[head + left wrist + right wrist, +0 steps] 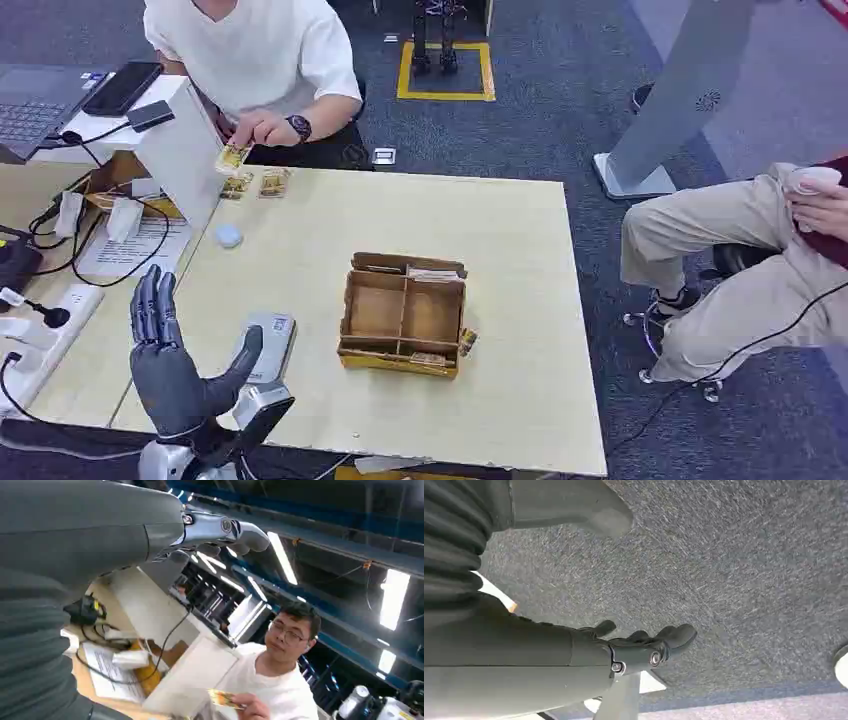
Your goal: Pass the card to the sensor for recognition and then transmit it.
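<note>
Left hand [170, 360] raised over table [520, 400] edge beside sensor [268, 345], fingers spread, holding nothing. Right hand [644, 647] hanging over carpet, fingers loosely apart, empty. Card [232, 156] pinched in person's hand [262, 128] at far edge.

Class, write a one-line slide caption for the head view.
Robot's open left hand waits over the table while a person holds a card.

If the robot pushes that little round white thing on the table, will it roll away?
Probably not far. The round white thing looks low and flat like a puck, so it would likely slide on the smooth wooden table rather than roll. It seems small and probably light.
</note>
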You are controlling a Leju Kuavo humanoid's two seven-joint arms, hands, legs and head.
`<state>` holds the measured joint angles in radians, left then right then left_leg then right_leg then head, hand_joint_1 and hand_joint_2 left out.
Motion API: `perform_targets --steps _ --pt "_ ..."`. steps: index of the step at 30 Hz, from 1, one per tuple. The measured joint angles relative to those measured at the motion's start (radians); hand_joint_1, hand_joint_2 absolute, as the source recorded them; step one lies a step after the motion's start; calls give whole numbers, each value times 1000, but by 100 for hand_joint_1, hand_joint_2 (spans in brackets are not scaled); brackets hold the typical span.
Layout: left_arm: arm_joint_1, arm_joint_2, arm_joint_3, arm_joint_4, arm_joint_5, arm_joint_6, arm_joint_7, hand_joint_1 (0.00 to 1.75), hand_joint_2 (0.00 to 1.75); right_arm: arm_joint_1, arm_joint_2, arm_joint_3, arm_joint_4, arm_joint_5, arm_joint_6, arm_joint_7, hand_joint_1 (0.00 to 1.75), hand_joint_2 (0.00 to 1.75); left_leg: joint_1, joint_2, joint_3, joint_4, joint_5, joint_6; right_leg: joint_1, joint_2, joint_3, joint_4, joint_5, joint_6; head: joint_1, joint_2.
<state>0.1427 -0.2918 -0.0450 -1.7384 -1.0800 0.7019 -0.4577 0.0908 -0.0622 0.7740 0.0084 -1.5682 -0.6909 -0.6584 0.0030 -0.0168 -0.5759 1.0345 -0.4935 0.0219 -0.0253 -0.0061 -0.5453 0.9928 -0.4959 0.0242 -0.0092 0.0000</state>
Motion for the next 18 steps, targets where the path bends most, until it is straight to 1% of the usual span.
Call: perform_targets --steps 5,10,12,14,18 --pt "-10 0 14 -14 -16 0 12 0 175 -9 -2 31 0 0 0 10 0 175 0 0 0 0 0 0 0 0 0 0 0 0 0 0" --pt "-48 0 41 -9 -109 0 38 0 175 -29 -9 76 0 2 0 30 0 175 0 0 1 0 0 0 0 0 0 0 0 0 0 0" --pt "-66 1 52 -3 -130 0 46 0 175 -36 -12 93 0 2 0 33 0 175 0 0 1 0 0 0 0 0 0 0 0 0 0 0" --pt "-81 1 59 8 -170 0 64 0 175 -42 -16 111 0 3 0 41 0 175 0 0 1 0 0 0 0 0 0 0 0 0 0 0" --pt "-101 2 67 23 -192 0 72 0 175 -52 -21 135 0 4 0 42 0 175 0 1 1 0 0 0 0 1 0 0 0 0 1 0"
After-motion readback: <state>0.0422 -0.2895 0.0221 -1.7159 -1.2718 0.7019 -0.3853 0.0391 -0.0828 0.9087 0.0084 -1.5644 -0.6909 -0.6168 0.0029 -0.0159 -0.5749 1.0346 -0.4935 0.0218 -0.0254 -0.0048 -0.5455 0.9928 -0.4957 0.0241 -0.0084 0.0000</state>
